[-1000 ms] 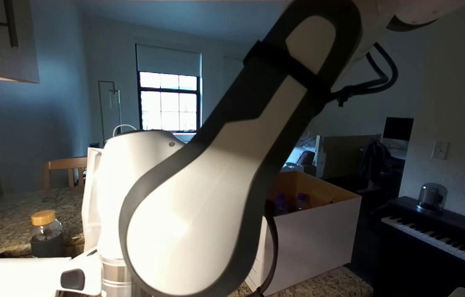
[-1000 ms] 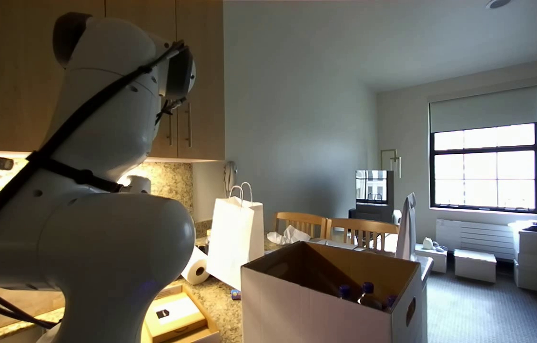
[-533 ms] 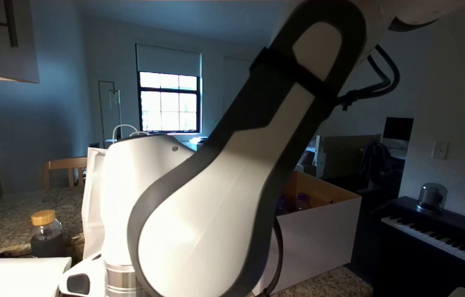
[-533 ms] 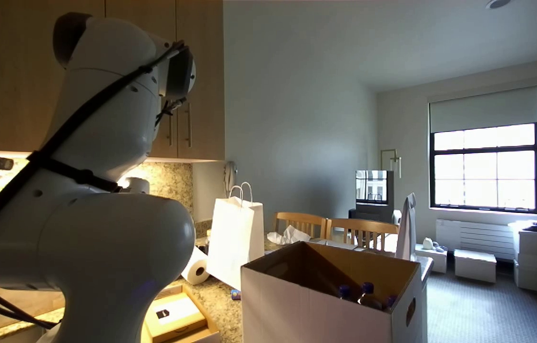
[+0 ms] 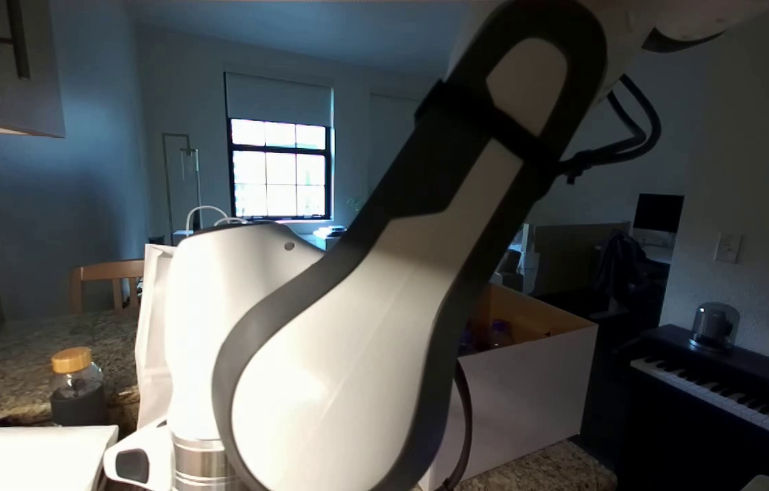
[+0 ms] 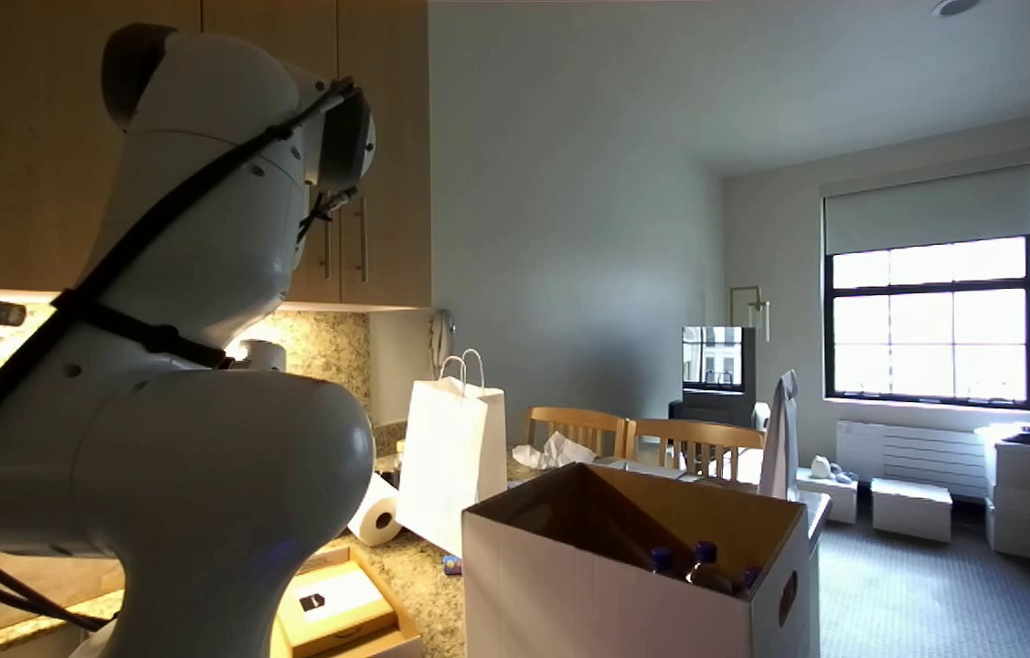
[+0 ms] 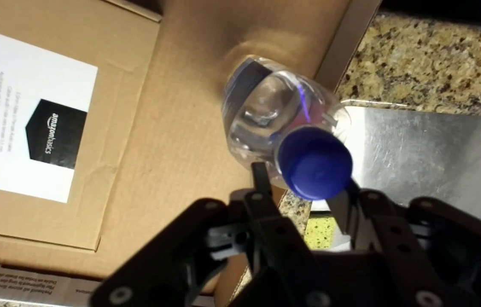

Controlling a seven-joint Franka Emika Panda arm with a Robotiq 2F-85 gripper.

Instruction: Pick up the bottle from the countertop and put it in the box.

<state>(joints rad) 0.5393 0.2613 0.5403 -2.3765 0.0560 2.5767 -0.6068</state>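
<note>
Black two-fingered gripper (image 7: 304,179) at a clear plastic bottle (image 7: 281,113) with round blue cap (image 7: 317,166).
Fingers (image 7: 261,179) apart, one on either side of the cap in the wrist view; cannot tell whether they clamp the bottle. Bottle located in a shallow, tray-like brown cardboard carton (image 7: 180,162), beside a flat brown cardboard package (image 7: 125,98) with white label; base on or just above the carton floor, cannot tell which. Large white cardboard box (image 6: 606,594) with oval hand-hole (image 6: 789,599) stands near the carton on the speckled brown-beige stone-look countertop (image 5: 544,469); it holds blue-capped bottles (image 6: 706,559), seen in both exterior views. Tall white paper bag (image 6: 452,457) with handles upright near the box; white paper roll (image 6: 377,503) lying just beside the bag.
</note>
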